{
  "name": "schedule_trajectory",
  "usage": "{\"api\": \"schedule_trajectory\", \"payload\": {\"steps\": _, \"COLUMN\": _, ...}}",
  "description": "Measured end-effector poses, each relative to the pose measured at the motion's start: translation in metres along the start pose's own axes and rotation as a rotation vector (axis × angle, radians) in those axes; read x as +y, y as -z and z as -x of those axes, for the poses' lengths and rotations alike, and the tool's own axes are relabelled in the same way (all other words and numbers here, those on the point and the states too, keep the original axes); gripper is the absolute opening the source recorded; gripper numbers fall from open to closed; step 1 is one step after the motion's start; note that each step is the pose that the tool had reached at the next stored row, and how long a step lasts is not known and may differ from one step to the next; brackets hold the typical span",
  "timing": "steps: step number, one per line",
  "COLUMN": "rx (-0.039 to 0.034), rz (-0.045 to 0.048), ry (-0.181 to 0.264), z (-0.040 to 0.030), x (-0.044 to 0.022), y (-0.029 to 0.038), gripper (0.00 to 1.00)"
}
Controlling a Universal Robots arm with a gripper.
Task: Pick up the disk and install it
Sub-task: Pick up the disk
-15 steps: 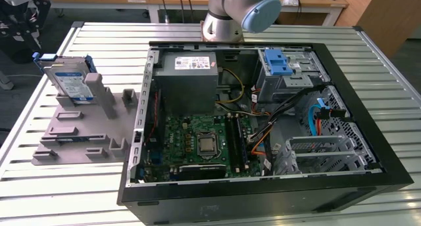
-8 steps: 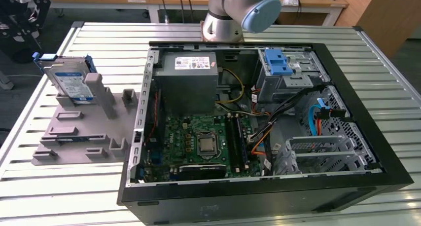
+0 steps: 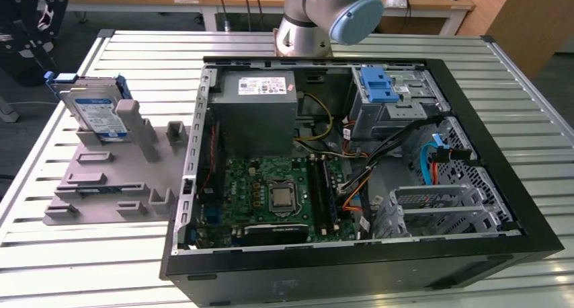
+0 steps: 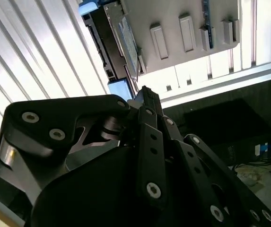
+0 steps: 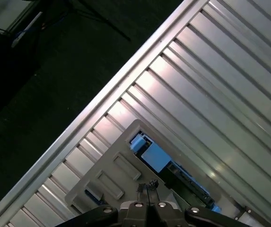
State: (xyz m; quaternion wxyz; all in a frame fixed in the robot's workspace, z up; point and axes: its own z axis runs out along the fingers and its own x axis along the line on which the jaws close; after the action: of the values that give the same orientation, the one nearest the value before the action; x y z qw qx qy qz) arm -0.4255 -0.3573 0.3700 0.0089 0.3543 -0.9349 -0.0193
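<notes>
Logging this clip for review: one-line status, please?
disk: upright in holder | claw: shut, empty, over holder | case: open

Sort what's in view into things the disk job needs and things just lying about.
Job:
- disk, standing in the grey holder block
- gripper
- open computer case
- drive cage, probably where it goes

Just there:
- power supply
- motherboard
- cables
- slatted table
</notes>
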Motion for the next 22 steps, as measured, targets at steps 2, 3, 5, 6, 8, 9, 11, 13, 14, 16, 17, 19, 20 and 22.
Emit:
{"api": "schedule_trajectory", "payload": {"steps": 2, "rx": 0.0009, "rz": -0.0001, "ry": 0.024, "z": 0.0000, "x": 0.0000, "y": -0.0001, "gripper": 0.11}}
{"api": "schedule_trajectory", "payload": {"steps": 3, "rx": 0.0013, "rz": -0.0001, "ry": 0.035, "z": 0.0000, "x": 0.0000, "y": -0.0001, "gripper": 0.11}}
{"api": "schedule_trajectory", "payload": {"steps": 5, "rx": 0.0022, "rz": -0.0002, "ry": 0.057, "z": 0.0000, "x": 0.0000, "y": -0.0001, "gripper": 0.11}}
{"api": "schedule_trajectory", "payload": {"steps": 6, "rx": 0.0028, "rz": -0.0003, "ry": 0.068, "z": 0.0000, "x": 0.0000, "y": -0.0001, "gripper": 0.11}}
{"api": "schedule_trajectory", "payload": {"steps": 8, "rx": 0.0036, "rz": -0.0004, "ry": 0.092, "z": 0.0000, "x": 0.0000, "y": -0.0002, "gripper": 0.11}}
{"api": "schedule_trajectory", "payload": {"steps": 9, "rx": 0.0040, "rz": -0.0006, "ry": 0.103, "z": 0.0000, "x": 0.0000, "y": -0.0002, "gripper": 0.11}}
{"api": "schedule_trajectory", "payload": {"steps": 11, "rx": 0.0047, "rz": -0.0008, "ry": 0.124, "z": 0.0000, "x": 0.0000, "y": -0.0002, "gripper": 0.11}}
{"api": "schedule_trajectory", "payload": {"steps": 13, "rx": 0.0055, "rz": -0.0010, "ry": 0.145, "z": 0.0000, "x": 0.0000, "y": -0.0003, "gripper": 0.11}}
{"api": "schedule_trajectory", "payload": {"steps": 14, "rx": 0.0059, "rz": -0.0011, "ry": 0.157, "z": 0.0000, "x": 0.0000, "y": -0.0003, "gripper": 0.11}}
{"api": "schedule_trajectory", "payload": {"steps": 16, "rx": 0.0069, "rz": -0.0013, "ry": 0.186, "z": 0.0000, "x": 0.0000, "y": -0.0004, "gripper": 0.11}}
{"api": "schedule_trajectory", "payload": {"steps": 17, "rx": 0.0076, "rz": -0.0014, "ry": 0.202, "z": 0.0000, "x": 0.0000, "y": -0.0005, "gripper": 0.11}}
{"api": "schedule_trajectory", "payload": {"steps": 19, "rx": 0.0090, "rz": -0.0016, "ry": 0.237, "z": 0.0000, "x": 0.0000, "y": -0.0006, "gripper": 0.11}}
{"api": "schedule_trajectory", "payload": {"steps": 20, "rx": 0.0097, "rz": -0.0017, "ry": 0.256, "z": 0.0000, "x": 0.0000, "y": -0.0007, "gripper": 0.11}}
{"api": "schedule_trajectory", "payload": {"steps": 22, "rx": 0.0113, "rz": -0.0017, "ry": 0.292, "z": 0.0000, "x": 0.0000, "y": -0.0009, "gripper": 0.11}}
